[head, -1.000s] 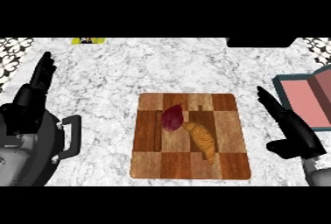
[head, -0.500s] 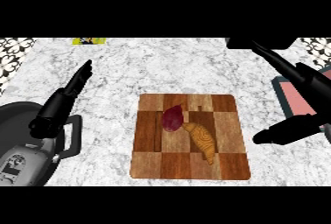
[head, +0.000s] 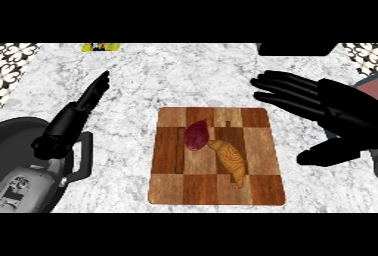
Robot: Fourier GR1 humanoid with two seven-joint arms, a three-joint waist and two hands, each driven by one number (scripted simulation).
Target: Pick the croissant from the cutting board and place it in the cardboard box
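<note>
golden croissant (head: 229,163) lies left of open right hand (head: 336,112).

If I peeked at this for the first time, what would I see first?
Probably the wooden cutting board in the middle of the marble counter, with a golden croissant lying on it next to a dark purple vegetable. Then the big black right hand, open with fingers spread, hovering just right of the board, and the left hand at the left side.
</note>
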